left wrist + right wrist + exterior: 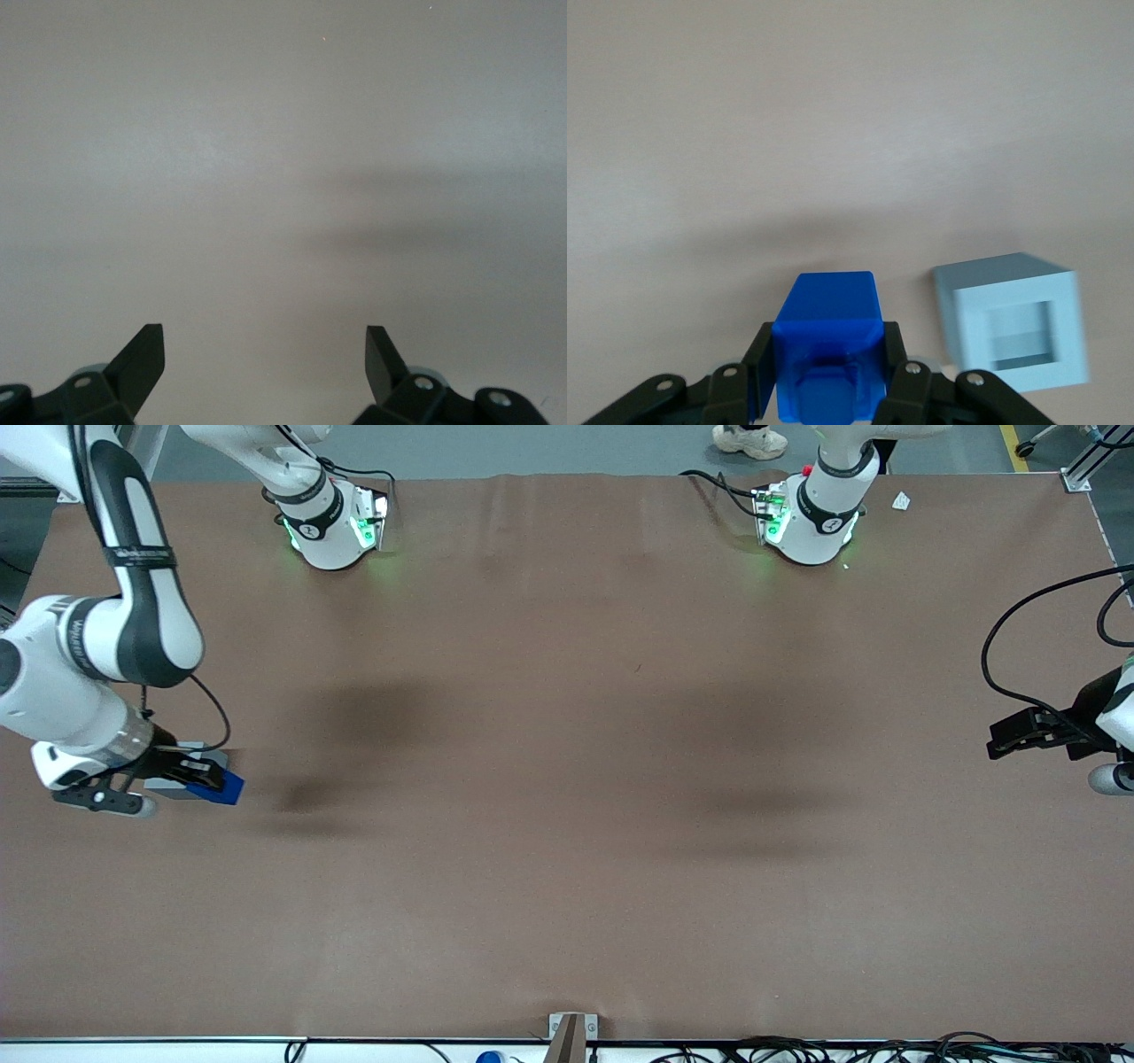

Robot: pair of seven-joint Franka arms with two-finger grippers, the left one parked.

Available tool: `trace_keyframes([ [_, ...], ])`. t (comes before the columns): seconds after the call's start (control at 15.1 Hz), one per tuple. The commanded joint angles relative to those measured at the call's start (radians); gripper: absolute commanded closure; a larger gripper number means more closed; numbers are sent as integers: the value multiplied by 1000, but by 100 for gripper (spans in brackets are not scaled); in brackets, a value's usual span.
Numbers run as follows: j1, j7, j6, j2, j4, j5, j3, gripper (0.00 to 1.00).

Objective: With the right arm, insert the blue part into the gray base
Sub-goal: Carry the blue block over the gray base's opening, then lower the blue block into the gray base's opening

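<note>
Brown matting spreads wide under the claw, clamped on the blue part; gray base just beside it.

Brown counter cover. Small white scrap near the counter's corner farthest from the camera, parked arm's end. Metal bracket at mid near edge, black cables along it. Shoe on gray floor.

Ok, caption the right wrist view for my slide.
Right arm's gripper holds the blue part between its fingers, beside the gray base with its square recess empty.
</note>
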Motion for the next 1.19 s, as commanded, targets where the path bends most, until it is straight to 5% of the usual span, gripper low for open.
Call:
trace_keyframes([
  [0.0,-72,-101,-1,-28,-21,1,16,93],
  [0.4,-171,-292,-6,-22,-30,4,17,93],
  [1.13,-227,-327,43,-17,-86,11,17,93],
])
